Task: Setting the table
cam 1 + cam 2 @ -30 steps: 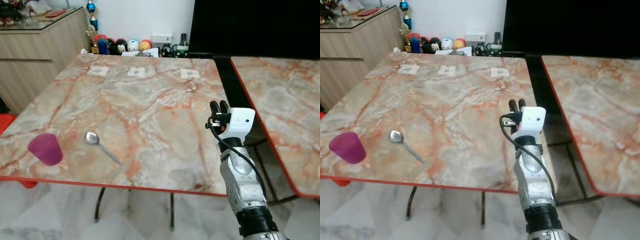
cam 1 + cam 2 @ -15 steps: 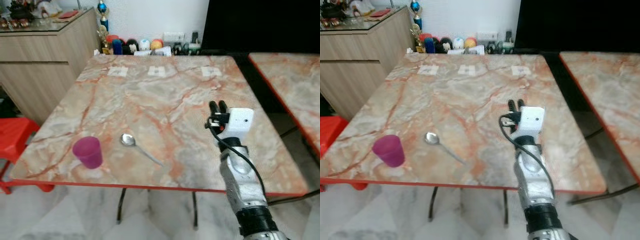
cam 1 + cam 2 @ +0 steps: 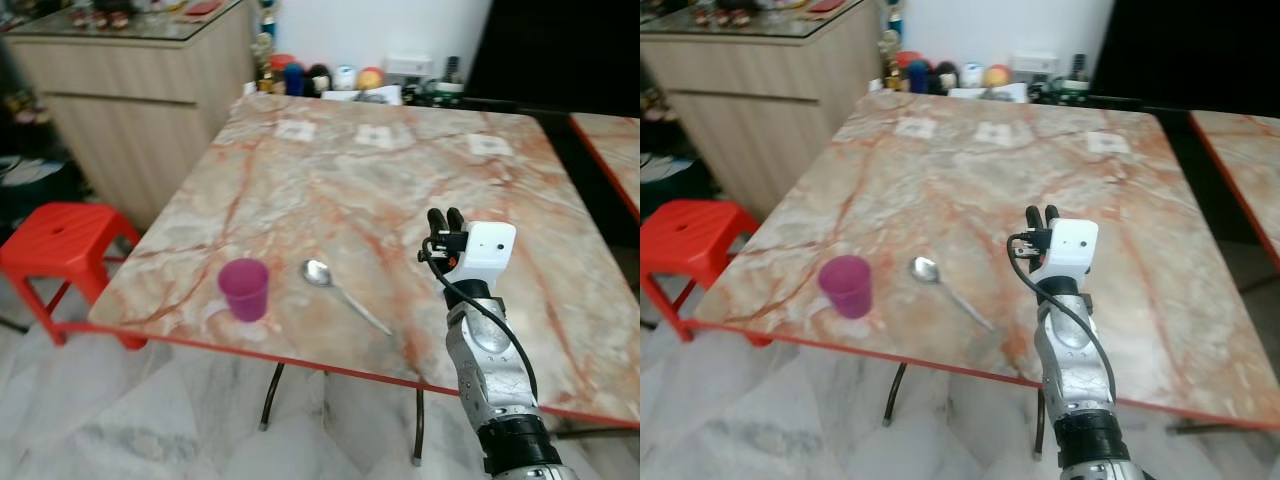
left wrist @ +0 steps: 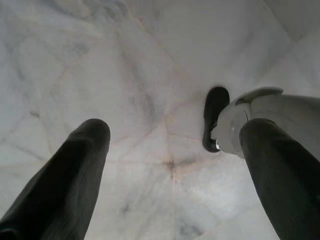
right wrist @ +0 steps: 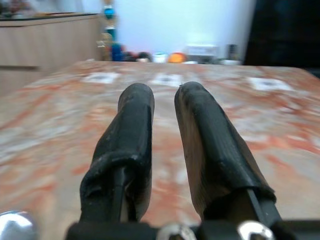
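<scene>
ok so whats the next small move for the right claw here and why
Probably swing the right claw toward the robot's left and down to the spoon. It is raised above the marble table, holding nothing, while the spoon lies flat beside the purple cup near the front edge.

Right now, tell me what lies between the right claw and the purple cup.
The spoon lies between the right claw and the purple cup, flat on the marble table; the rest is bare tabletop, as both eye views show.
</scene>
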Motion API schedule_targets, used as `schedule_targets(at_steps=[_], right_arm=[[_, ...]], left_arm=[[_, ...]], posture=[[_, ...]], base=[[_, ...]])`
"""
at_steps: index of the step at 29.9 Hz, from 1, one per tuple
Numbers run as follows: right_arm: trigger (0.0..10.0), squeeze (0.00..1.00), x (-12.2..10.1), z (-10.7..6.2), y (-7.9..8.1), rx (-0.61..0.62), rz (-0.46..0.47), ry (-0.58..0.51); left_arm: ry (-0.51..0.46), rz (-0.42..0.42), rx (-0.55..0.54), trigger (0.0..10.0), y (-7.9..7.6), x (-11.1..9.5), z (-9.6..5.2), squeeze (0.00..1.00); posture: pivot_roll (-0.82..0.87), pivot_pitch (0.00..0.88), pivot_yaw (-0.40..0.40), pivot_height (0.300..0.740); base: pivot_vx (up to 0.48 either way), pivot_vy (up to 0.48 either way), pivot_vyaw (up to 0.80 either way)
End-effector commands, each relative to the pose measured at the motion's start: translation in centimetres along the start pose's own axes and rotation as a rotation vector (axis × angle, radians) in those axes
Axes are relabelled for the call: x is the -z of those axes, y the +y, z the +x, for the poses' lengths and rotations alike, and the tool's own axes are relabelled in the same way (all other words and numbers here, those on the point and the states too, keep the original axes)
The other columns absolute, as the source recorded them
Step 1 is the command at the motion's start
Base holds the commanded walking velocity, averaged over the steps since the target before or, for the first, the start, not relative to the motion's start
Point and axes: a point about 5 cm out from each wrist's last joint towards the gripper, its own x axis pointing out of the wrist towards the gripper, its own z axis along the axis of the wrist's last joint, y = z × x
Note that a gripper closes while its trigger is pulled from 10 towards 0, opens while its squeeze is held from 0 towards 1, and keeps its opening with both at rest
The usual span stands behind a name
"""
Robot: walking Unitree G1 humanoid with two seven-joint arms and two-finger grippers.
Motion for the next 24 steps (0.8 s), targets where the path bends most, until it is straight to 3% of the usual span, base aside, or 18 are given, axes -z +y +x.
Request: schedule_targets(at_steps=[1,9,22,23,24], right_arm=[[10.0,0.00,0.0,0.0,-0.3,0.003,-0.010,0.000],[10.0,0.00,0.4,-0.1,-0.3,-0.001,-0.011,0.018],[10.0,0.00,2.8,-0.4,-0.3,-0.076,-0.060,0.171],[10.0,0.96,2.8,-0.4,-0.5,-0.078,-0.066,0.180],[10.0,1.00,3.0,-0.4,-0.7,-0.080,-0.071,0.197]], left_arm=[[0.039,0.002,0.000,10.0,-0.2,1.3,-0.3,0.00],[0.046,0.005,0.005,10.0,-0.5,1.8,-0.5,0.00],[0.037,0.005,0.006,10.0,-0.7,0.9,-0.1,0.00],[0.037,0.005,0.006,10.0,-0.7,1.0,-0.2,0.00],[0.037,0.004,0.007,10.0,-0.7,1.0,-0.2,0.00]], posture=[[0.04,0.078,0.001,0.740],[0.04,0.079,0.001,0.740],[0.04,0.082,0.000,0.740],[0.04,0.082,0.000,0.740],[0.04,0.082,0.000,0.740]], base=[[0.000,0.000,0.80],[0.000,0.000,0.77],[0.000,0.000,0.00],[0.000,0.000,0.00],[0.000,0.000,0.00]])
